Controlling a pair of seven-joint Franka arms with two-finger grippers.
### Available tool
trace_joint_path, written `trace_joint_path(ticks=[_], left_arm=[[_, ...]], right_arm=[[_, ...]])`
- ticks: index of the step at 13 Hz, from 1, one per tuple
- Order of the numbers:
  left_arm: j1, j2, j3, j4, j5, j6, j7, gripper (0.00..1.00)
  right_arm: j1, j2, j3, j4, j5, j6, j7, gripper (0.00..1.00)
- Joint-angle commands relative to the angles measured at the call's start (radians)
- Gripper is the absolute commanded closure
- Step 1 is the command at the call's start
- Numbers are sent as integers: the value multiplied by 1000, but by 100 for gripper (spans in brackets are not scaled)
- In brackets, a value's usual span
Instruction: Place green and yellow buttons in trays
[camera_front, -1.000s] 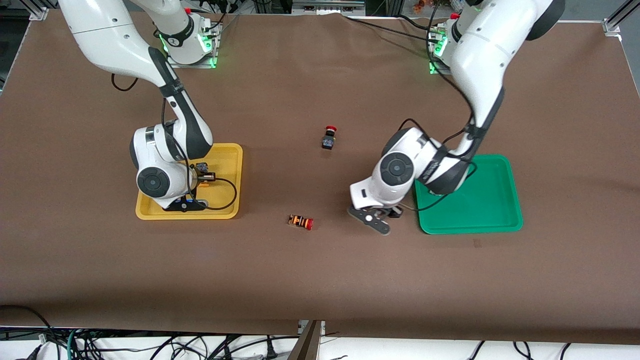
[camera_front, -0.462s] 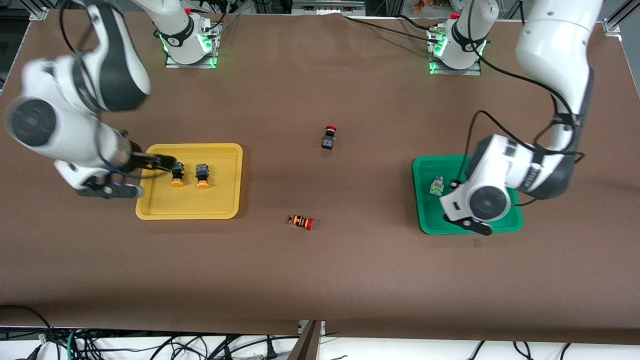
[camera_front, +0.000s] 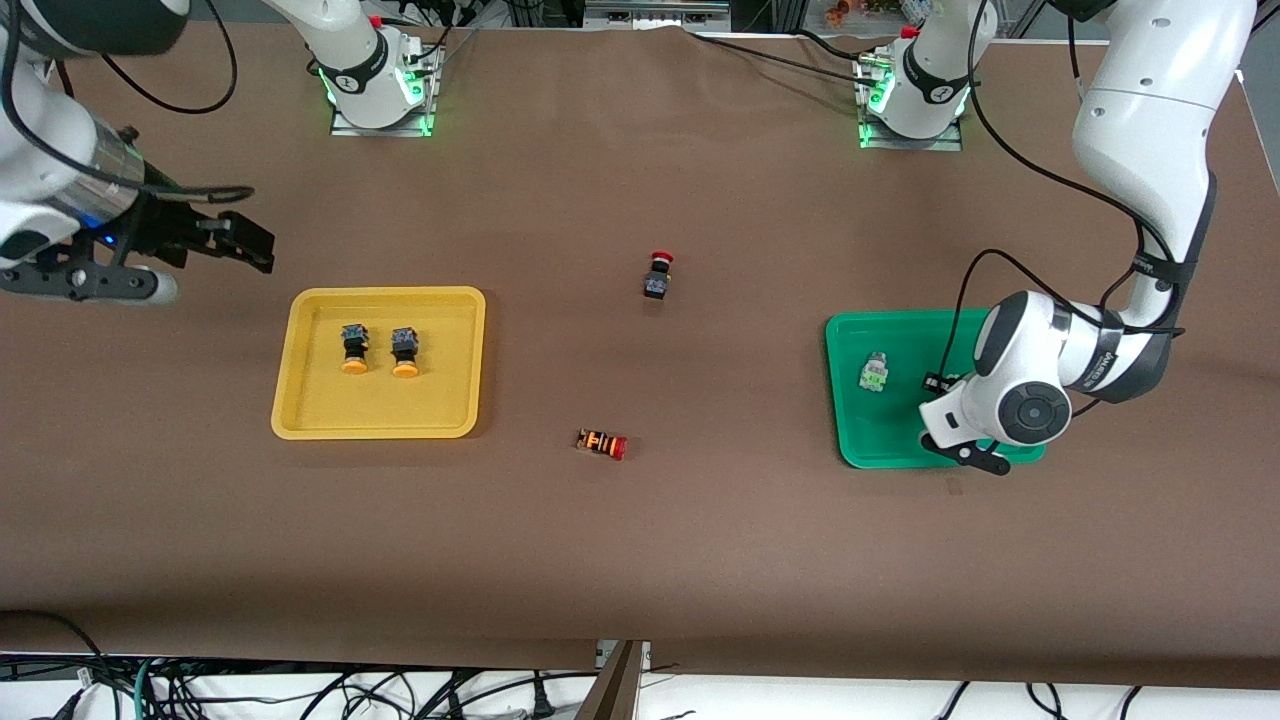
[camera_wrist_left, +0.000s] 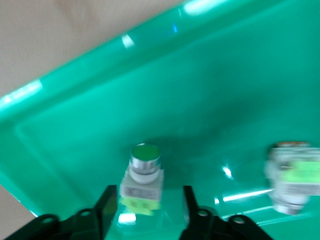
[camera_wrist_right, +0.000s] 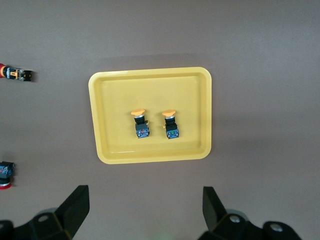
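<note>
The yellow tray (camera_front: 445, 362) holds two yellow buttons (camera_front: 353, 349) (camera_front: 404, 351) side by side; the right wrist view shows them too (camera_wrist_right: 140, 123) (camera_wrist_right: 171, 123). My right gripper (camera_front: 250, 245) (camera_wrist_right: 145, 205) is open and empty, raised over bare table beside the yellow tray toward the right arm's end. The green tray (camera_front: 935, 340) (camera_wrist_left: 210, 75) holds two green buttons (camera_front: 875, 372) (camera_wrist_left: 292, 177). My left gripper (camera_wrist_left: 148, 205) is open low over the green tray. One green button (camera_wrist_left: 144, 172) rests on the tray floor between its fingers with gaps on both sides. The left arm's wrist (camera_front: 1010, 405) hides that button in the front view.
A black switch with a red cap (camera_front: 657, 275) stands mid-table, nearer the bases than the trays. An orange-striped switch with a red cap (camera_front: 601, 443) lies between the trays, nearer the front camera. Both show in the right wrist view (camera_wrist_right: 5, 175) (camera_wrist_right: 15, 74).
My right gripper left the yellow tray and rose toward the right arm's end, leaving two yellow buttons there. My left gripper moved from the table beside the green tray to over it.
</note>
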Motion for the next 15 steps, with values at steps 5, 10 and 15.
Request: trace_joint_path(ticks=[5, 10, 15], left_arm=[[5, -365, -39, 248, -85, -312, 9, 0], [-246, -654, 338, 47, -314, -308, 8, 0], [-175, -700, 320, -66, -357, -237, 9, 0]], right_arm=[[-70, -83, 21, -40, 0, -77, -47, 0], [-52, -47, 18, -6, -5, -88, -79, 0], [-54, -32, 16, 8, 2, -88, -84, 0]])
